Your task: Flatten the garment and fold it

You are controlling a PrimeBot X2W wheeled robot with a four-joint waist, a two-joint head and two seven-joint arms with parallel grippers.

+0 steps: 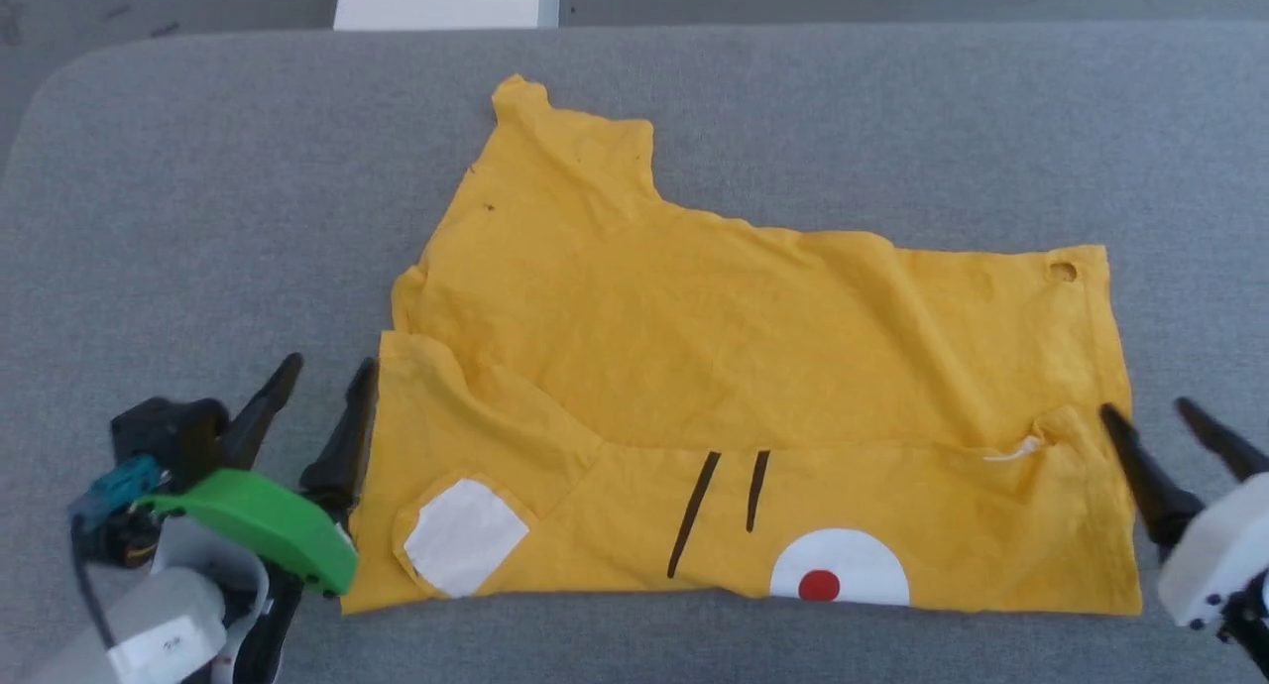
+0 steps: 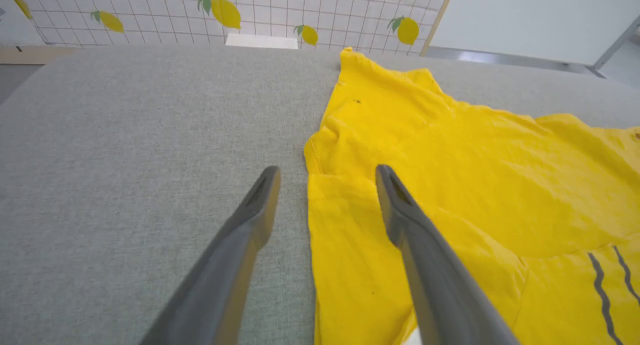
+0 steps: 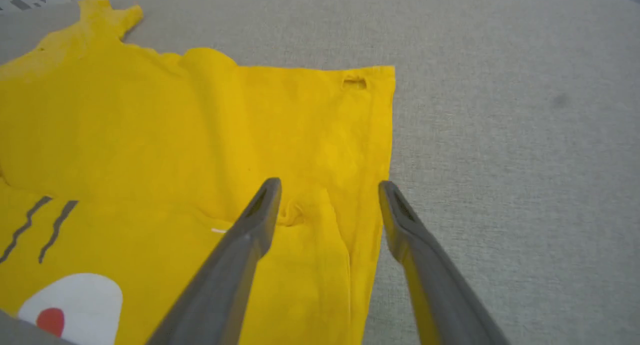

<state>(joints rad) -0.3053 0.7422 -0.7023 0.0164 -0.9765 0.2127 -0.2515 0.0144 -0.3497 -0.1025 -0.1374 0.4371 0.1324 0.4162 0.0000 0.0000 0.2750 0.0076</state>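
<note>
Left gripper (image 1: 330, 362): jaws apart, nothing in them. It straddles the shirt's (image 1: 694, 317) left edge, one finger over yellow cloth and one over the grey table (image 1: 198, 169). The tips don't touch down.

Right gripper (image 1: 1142, 407): also apart and empty, straddling the right edge the same way.

The shirt lies mid-table, long side across. The near strip is folded over, showing print: whisker lines (image 1: 719, 501), a white patch (image 1: 464, 535) and a white circle with a red dot. The rest is plain yellow and wrinkled, with a sleeve (image 1: 555, 139) sticking out far left.

Handling, my read:
- It looks light, limp and not fragile.
- It'll sag and crease if I lift it from one point.
- The table covering looks grippy, so dragging will bunch it.
- I'd pinch at the edges or corners, through both layers at the fold, with both sides together.

Unclear:
- What's under the folded strip, including the rest of the print and the neckline.
- The near-left corner, which sits behind the left arm's green bracket (image 1: 258, 525).
- A small mark at the far-right corner, either a hole or a loop.
- A white fleck near the right gripper, either a tag or a thread.
- The right gripper's body, which is cut off at the frame edge.
</note>
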